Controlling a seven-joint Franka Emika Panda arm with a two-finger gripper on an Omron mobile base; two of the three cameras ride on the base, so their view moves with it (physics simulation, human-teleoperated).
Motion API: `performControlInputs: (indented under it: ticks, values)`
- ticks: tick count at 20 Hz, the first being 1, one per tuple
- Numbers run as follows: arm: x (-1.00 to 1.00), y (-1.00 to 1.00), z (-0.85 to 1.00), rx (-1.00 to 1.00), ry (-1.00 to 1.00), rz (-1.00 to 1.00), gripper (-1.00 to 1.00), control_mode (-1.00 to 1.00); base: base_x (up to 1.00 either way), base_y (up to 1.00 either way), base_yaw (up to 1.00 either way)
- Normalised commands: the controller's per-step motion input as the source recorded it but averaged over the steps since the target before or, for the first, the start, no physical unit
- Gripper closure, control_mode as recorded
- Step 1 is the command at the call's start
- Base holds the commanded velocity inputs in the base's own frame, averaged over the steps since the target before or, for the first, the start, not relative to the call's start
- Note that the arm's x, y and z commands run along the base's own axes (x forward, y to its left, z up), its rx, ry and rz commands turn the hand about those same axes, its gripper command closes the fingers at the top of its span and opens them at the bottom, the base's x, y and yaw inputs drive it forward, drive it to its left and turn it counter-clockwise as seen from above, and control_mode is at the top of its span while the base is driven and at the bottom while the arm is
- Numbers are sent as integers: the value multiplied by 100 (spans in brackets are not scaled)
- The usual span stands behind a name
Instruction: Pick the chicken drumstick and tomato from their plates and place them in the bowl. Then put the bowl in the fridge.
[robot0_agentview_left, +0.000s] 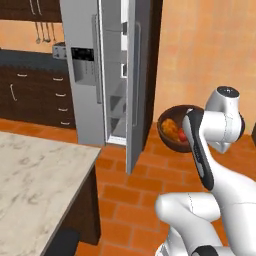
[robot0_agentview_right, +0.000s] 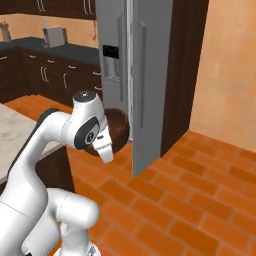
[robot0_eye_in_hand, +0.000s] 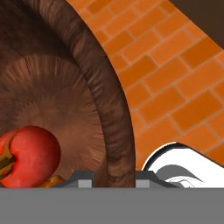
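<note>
The dark brown wooden bowl (robot0_agentview_left: 169, 116) hangs in the air over the brick floor, just right of the fridge's open door. In it lie the golden chicken drumstick (robot0_agentview_left: 170, 129) and the red tomato (robot0_agentview_left: 182, 135). In the hand view my gripper (robot0_eye_in_hand: 114, 179) is shut on the bowl's rim (robot0_eye_in_hand: 116, 118), one fingertip (robot0_eye_in_hand: 85, 178) inside and the other outside. The tomato (robot0_eye_in_hand: 30, 157) sits low in the bowl with a sliver of drumstick (robot0_eye_in_hand: 52, 180) beside it. The bowl (robot0_agentview_right: 120, 125) shows behind my hand. The grey fridge (robot0_agentview_left: 85, 65) stands ahead with white shelves (robot0_agentview_left: 116, 102) showing. The plates are out of view.
The fridge's right door (robot0_agentview_left: 134, 100) stands open, edge-on towards me, between the bowl and the shelves. A marble island counter (robot0_agentview_left: 35, 170) lies at the lower left. Dark cabinets (robot0_agentview_left: 40, 90) line the back wall. Orange brick floor (robot0_agentview_right: 200, 190) spreads to the right.
</note>
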Motion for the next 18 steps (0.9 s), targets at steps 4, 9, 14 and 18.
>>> performControlInputs:
  ticks: [4,9,14,18]
  values:
    - [0,0,0,0,0,0,100,100,100,-97,32]
    - [0,0,0,0,0,0,100,100,92,-86,42]
    - [0,0,0,0,0,0,100,100,73,-61,56]
    - [0,0,0,0,0,0,100,100,48,-36,61]
